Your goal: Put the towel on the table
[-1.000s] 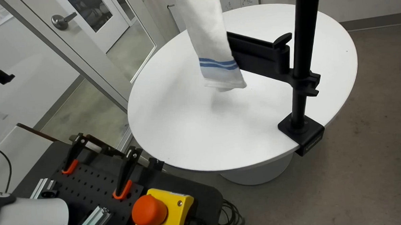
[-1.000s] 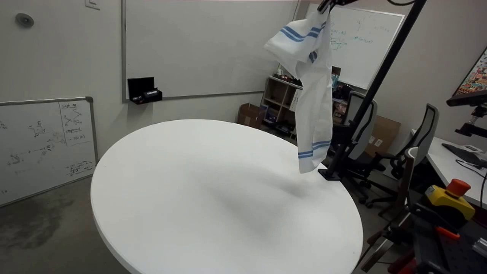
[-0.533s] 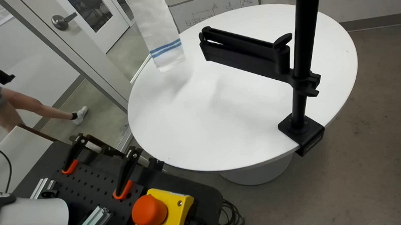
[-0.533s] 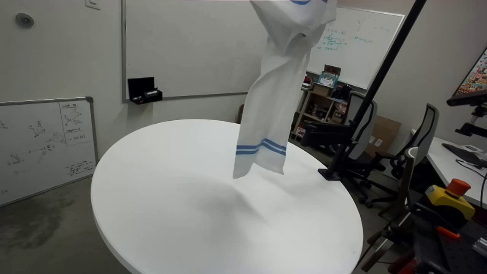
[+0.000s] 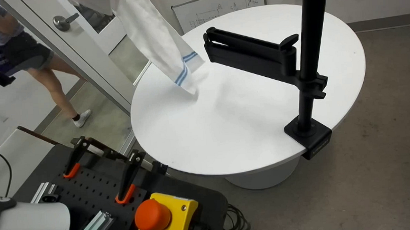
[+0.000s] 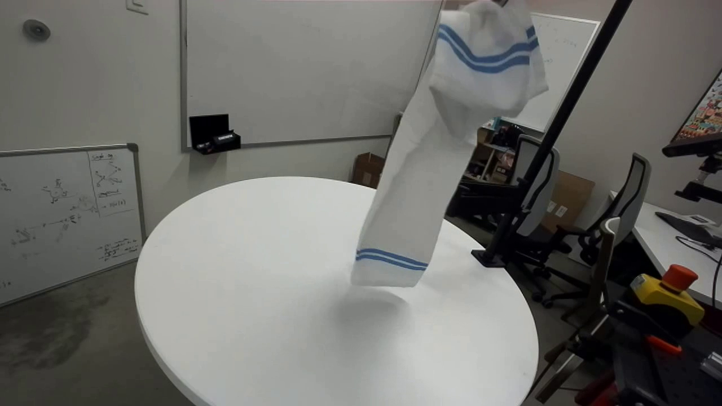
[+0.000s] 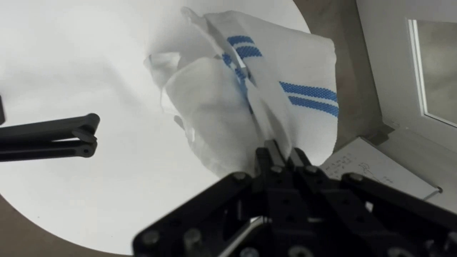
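Observation:
A white towel with blue double stripes point(image 5: 156, 37) hangs slanting over the round white table point(image 5: 206, 139). In an exterior view, the towel point(image 6: 417, 186) hangs from the top edge of the picture. Its lower end is just above the table point(image 6: 254, 316), with a shadow under it; I cannot tell whether it touches. In the wrist view, my gripper point(image 7: 284, 153) is shut on a bunched fold of the towel point(image 7: 307, 67), and the cloth spreads out below the fingertips. The gripper is out of view in an exterior view, and only a dark bit shows at the top edge in an exterior view.
A black pole point(image 5: 309, 55) with a folded side arm point(image 5: 250, 54) is clamped to the table's edge; the side arm also shows in the wrist view point(image 7: 46, 137). A black cart point(image 5: 100, 181) with clamps and a yellow stop-button box point(image 5: 175, 216) stands beside the table. A person point(image 5: 51, 73) shows behind glass.
The towel has moved away from the black pole and side arm. Since half a second ago its lower end has swung back partway and dropped lower. A person has come into view behind the glass.

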